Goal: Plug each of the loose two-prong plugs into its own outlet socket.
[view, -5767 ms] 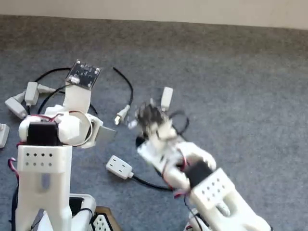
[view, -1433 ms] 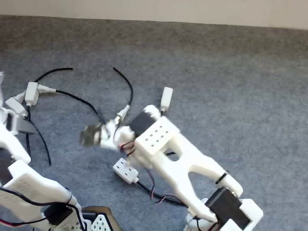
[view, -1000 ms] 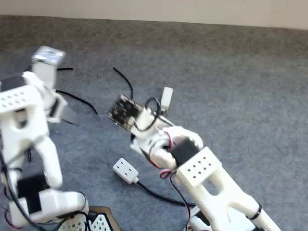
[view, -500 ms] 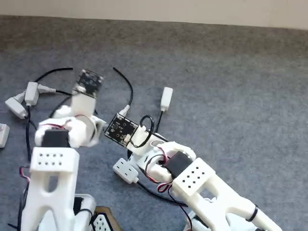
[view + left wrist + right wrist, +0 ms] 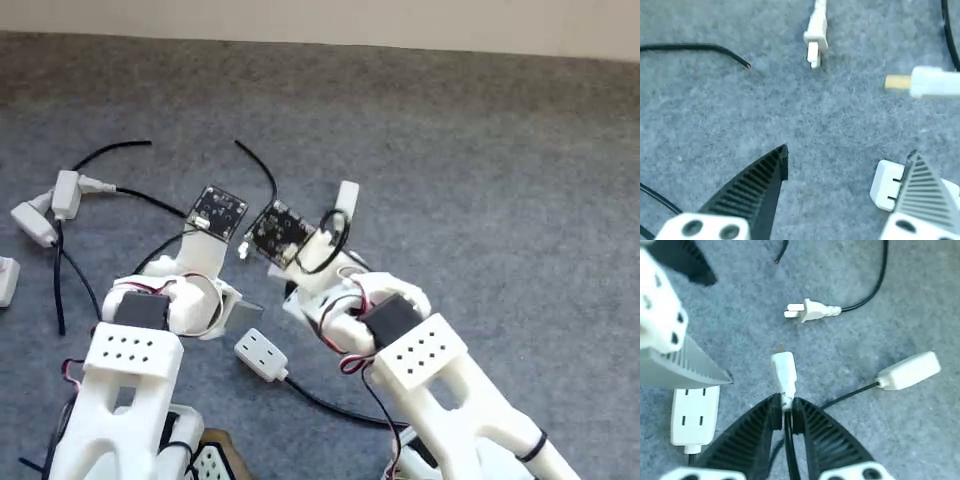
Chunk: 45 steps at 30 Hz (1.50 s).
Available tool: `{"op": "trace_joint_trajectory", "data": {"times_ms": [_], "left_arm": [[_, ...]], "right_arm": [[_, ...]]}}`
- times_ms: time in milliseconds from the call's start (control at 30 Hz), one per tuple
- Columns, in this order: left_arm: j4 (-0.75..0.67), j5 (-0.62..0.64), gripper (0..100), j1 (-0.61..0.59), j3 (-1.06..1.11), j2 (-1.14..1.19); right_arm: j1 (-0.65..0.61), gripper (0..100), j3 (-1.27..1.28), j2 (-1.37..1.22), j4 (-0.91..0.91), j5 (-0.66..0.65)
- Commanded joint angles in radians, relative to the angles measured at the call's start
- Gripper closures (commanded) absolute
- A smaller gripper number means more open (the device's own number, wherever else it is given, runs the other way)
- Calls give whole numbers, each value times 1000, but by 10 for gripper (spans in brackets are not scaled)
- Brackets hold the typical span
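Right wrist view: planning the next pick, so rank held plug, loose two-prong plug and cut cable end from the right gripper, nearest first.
1. held plug, gripped in the right gripper's jaws.
2. loose two-prong plug, on carpet ahead.
3. cut cable end, farthest ahead.

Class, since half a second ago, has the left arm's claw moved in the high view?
Yes: the left claw has swung right, toward the white socket.

Held plug [image 5: 784,371] in right end effector [image 5: 785,402]; outlet socket [image 5: 694,416] just beside; loose plug [image 5: 807,311] beyond.
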<state>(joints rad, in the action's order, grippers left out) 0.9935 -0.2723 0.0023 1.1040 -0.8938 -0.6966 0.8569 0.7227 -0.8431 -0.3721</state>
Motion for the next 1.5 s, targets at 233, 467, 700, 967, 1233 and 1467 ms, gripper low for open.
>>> {"op": "trace_joint_trajectory", "data": {"times_ms": [233,467,700,967,1233,1467], "left_arm": [[-118,9,642,-111,-13,-8],[-117,9,642,-274,-168,18],[-32,-89,642,-440,-432,389],[-25,-404,640,-739,-766,840],[137,-560,641,-894,-1144,1162],[198,-562,641,-905,-1311,1274]], "right_arm": [[24,993,-124,30,-223,-104],[-35,993,-386,-117,-573,-37],[-142,993,-723,-406,-746,-273],[-248,993,-719,-438,-648,-770],[-242,993,-705,-562,-641,-1005],[-214,993,-702,-588,-601,-1014]]}}
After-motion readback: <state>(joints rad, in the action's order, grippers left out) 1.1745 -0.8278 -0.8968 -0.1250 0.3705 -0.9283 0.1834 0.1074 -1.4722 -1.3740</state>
